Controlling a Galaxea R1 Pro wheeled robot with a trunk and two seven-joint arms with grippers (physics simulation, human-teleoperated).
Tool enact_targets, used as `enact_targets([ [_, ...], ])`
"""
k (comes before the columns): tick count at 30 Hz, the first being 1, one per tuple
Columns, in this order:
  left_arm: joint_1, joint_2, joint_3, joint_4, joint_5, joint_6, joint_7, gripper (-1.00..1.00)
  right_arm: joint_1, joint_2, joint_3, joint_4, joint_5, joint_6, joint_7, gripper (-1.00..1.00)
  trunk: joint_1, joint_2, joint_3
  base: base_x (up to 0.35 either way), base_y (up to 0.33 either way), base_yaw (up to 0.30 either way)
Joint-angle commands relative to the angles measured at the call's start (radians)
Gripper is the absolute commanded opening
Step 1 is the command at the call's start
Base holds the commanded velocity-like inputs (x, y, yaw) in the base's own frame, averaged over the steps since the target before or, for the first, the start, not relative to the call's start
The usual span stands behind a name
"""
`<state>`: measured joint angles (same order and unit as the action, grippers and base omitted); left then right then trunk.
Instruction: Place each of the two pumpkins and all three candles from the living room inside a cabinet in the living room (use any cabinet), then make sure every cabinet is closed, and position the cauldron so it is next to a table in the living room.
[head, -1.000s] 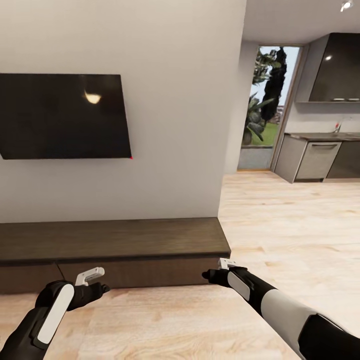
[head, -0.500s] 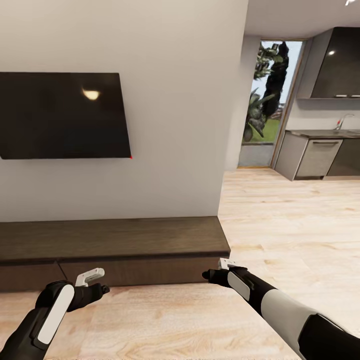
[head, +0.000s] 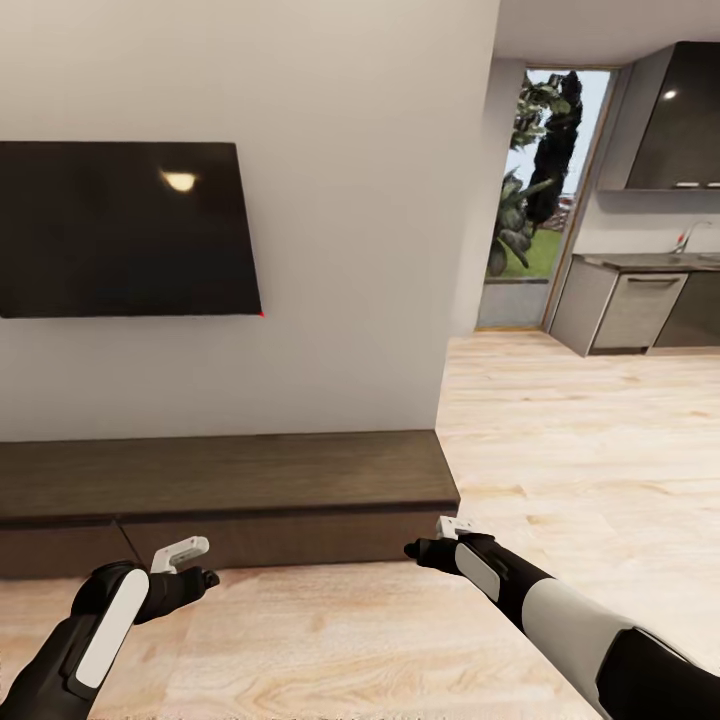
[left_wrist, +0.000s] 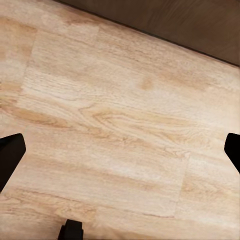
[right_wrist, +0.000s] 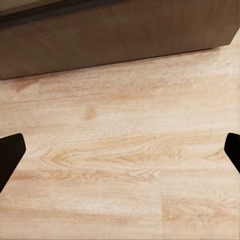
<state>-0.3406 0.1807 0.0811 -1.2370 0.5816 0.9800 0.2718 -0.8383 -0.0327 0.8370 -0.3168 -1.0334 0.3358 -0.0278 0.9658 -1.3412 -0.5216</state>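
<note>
Low dark brown cabinet with drawer fronts closed, just ahead of both claws, left claw and right claw fingers spread apart, empty, above wood floor, wall television above.

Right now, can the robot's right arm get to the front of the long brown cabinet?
Probably yes. The right claw is open, holds nothing, and hovers just before the cabinet front, with bare wooden floor between them.
</note>
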Motion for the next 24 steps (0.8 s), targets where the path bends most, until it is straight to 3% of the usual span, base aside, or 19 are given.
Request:
enact_targets([
  [1,-0.001,0.0,0.0,-0.001,0.011,0.003,0.009,1.0,-0.001,-0.001,0.005,-0.002,-0.005,0.003,-0.003,1.0,-0.004,0.007,0.0,0.0,0.0,0.0],
  [24,-0.002,-0.001,0.0,0.008,0.011,0.003,0.009,1.0,0.0,-0.001,0.005,-0.002,-0.005,0.002,-0.003,1.0,-0.092,0.168,0.035,0.0,0.0,0.0],
])
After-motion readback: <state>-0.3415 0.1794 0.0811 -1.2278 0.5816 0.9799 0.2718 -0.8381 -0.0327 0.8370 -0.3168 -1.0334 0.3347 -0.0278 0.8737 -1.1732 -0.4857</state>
